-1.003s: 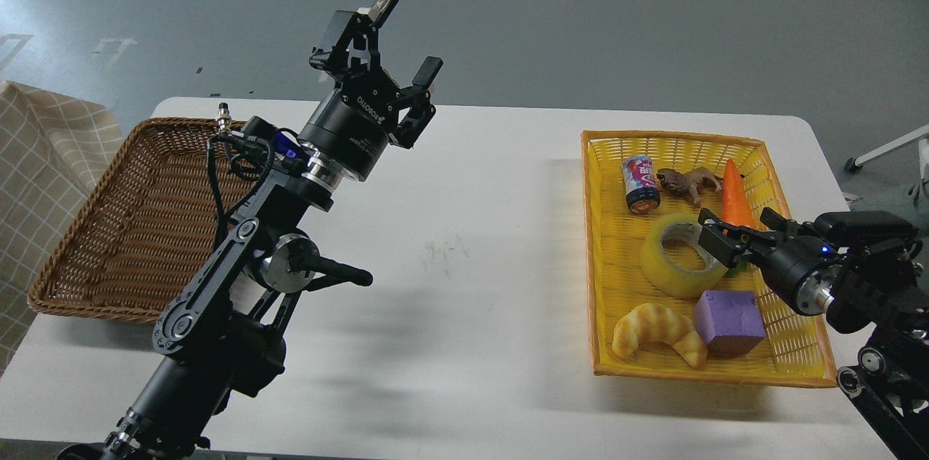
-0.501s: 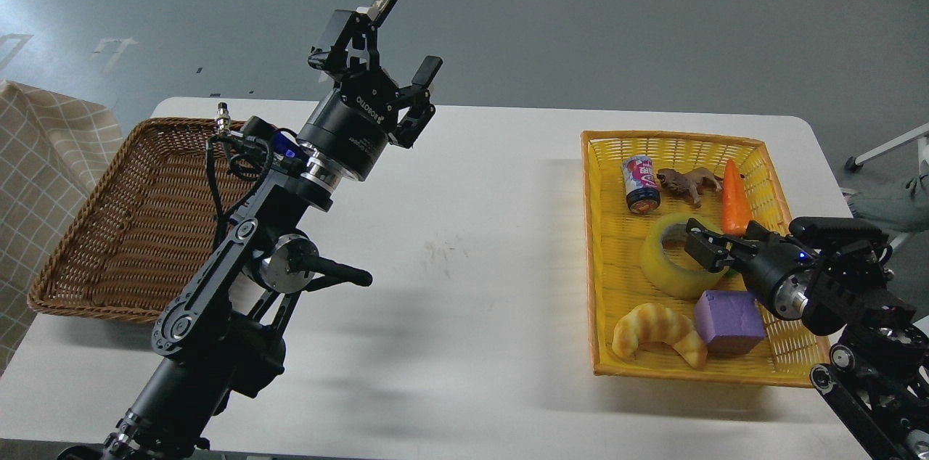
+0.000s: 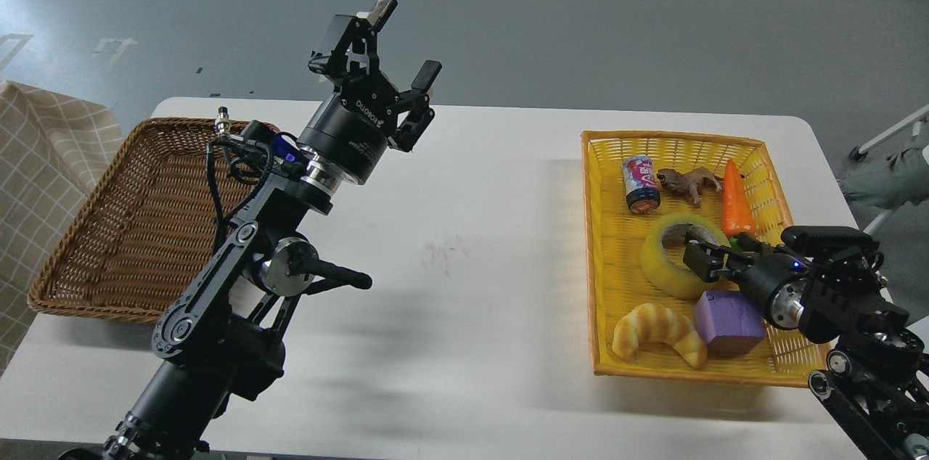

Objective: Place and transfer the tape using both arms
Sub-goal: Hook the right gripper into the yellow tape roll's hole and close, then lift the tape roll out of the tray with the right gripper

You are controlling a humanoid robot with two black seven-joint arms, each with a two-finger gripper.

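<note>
Near edge, left: the left arm [image 3: 218, 300] rises from the table's front edge and slants up over the white table [image 3: 464, 300].

Near edge, right: the right arm [image 3: 842, 300] comes in low over the front right corner of the yellow basket [image 3: 602, 366].

Yellow basket, front row: a croissant [image 3: 657, 329] beside a purple cube [image 3: 728, 321], the two touching, both close to the basket's near rim.

Yellow basket, middle: the tape [image 3: 675, 257], lying flat with its core facing up. The right gripper [image 3: 702, 262] sits at the roll's right side, over the rim; its fingers are dark and bunched, so whether it grips the roll cannot be told.

Yellow basket, back row: a can [image 3: 640, 184], a toy animal [image 3: 686, 183] and a carrot [image 3: 734, 202], the carrot near the right wall.

Table centre: a broad bare stretch separates the two baskets.

Left side: a brown wicker basket [image 3: 94, 228], reaching the table's left edge.

Farthest: the left gripper [image 3: 392, 54], held high above the table's back edge, fingers spread wide, holding nothing.
</note>
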